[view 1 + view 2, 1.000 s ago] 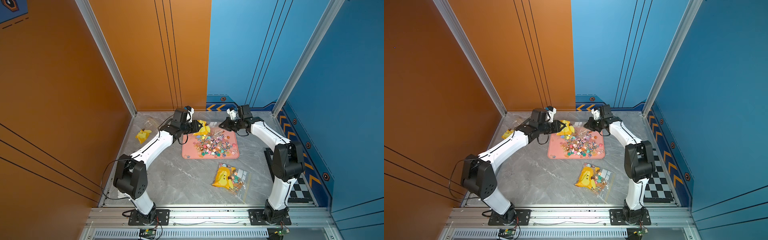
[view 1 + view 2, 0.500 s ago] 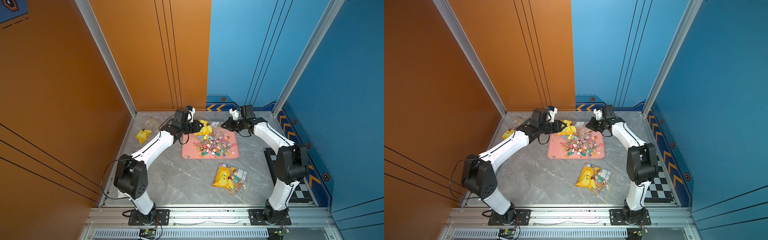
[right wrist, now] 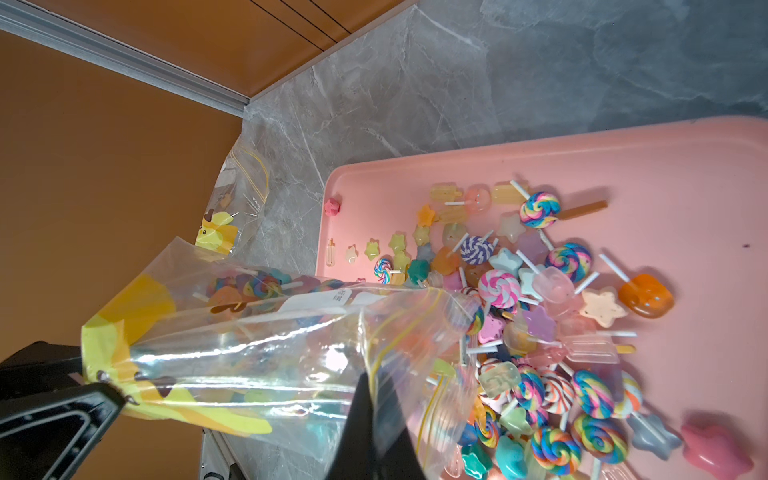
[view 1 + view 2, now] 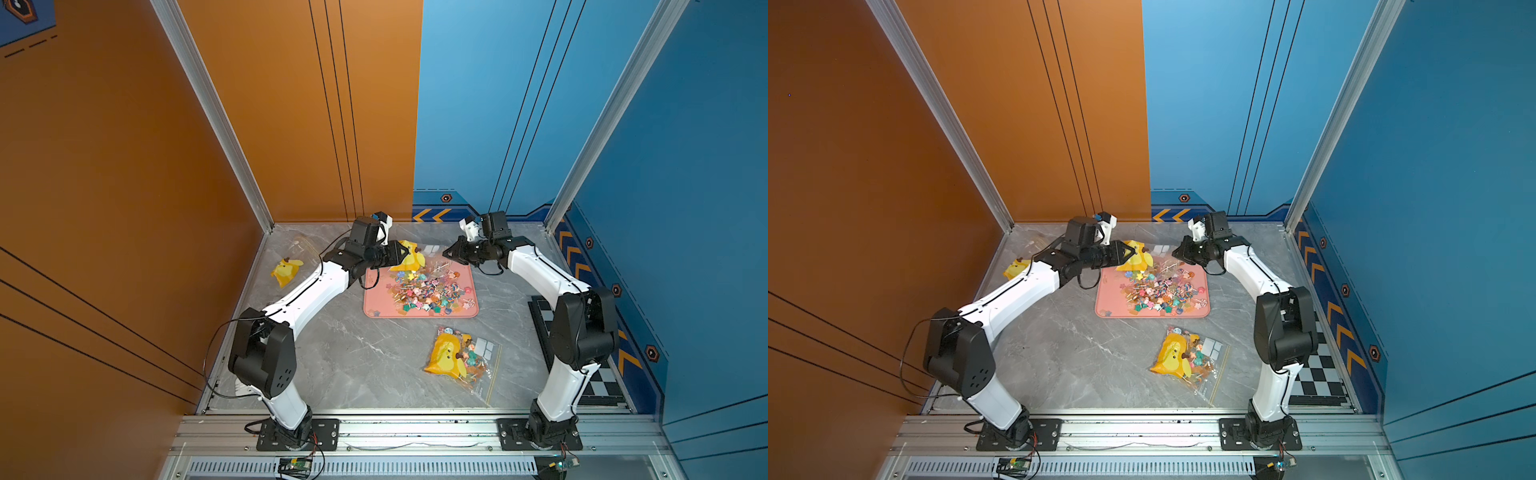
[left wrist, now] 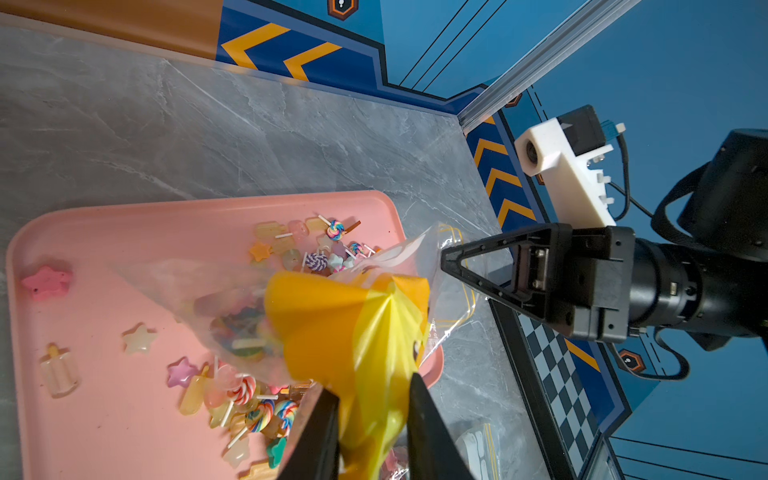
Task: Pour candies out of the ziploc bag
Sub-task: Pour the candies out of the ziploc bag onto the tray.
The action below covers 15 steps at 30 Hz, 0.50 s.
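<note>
Wide grey marble table (image 4: 353, 361) in both top views, both arms reaching to its far side. A pink tray (image 4: 372, 291) lies flat there, between the two wrists. Strung above the tray's far edge is the ziploc bag (image 4: 411, 259), clear film with a yellow print, held off the surface and tilted so its mouth points down toward the tray. A second bag (image 4: 457, 357), stuffed with sweets, lies flat on the marble nearer the robot's base, well apart from the tray. A third bag (image 4: 286, 270), flat with the same yellow print, lies near the orange wall on the left arm's side. Now the grips: the left gripper (image 5: 374, 415) has its jaws clamped on the bunched yellow end of the bag, film squeezed between them. The right gripper (image 3: 374, 415) has its jaws pressed together on the clear film by the yellow zip line at the mouth, its tip meeting the bag's edge in the left wrist view. And the candies (image 3: 540, 332)! Swirled lollipops with white sticks, stars and popsicle shapes are heaped across the middle of the tray, with a few strays toward its corners. A cluster sits inside the held bag, well back from the mouth.
</note>
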### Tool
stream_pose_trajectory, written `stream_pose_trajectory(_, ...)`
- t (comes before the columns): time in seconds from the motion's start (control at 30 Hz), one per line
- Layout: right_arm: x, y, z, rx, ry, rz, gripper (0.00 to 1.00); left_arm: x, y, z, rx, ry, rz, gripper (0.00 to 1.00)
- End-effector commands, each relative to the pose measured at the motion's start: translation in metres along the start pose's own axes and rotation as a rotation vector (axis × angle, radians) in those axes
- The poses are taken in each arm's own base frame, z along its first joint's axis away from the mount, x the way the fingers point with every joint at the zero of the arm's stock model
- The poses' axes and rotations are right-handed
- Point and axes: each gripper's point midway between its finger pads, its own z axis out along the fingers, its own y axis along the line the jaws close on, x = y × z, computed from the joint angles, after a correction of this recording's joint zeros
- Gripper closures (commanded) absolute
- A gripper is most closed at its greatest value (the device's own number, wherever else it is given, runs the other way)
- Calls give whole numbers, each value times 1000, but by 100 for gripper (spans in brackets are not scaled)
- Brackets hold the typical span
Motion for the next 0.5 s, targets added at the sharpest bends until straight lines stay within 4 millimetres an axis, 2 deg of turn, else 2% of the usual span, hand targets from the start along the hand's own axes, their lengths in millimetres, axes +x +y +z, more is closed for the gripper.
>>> stream_pose_trajectory(0.0,-4,-3,-17,36,-37,-21,100,-26,-17,-7,34,-86,47,100)
stream_pose_trajectory(0.47,-2,-11,-13,46,-27,-9,100,-26,-17,-5,35,-86,47,100)
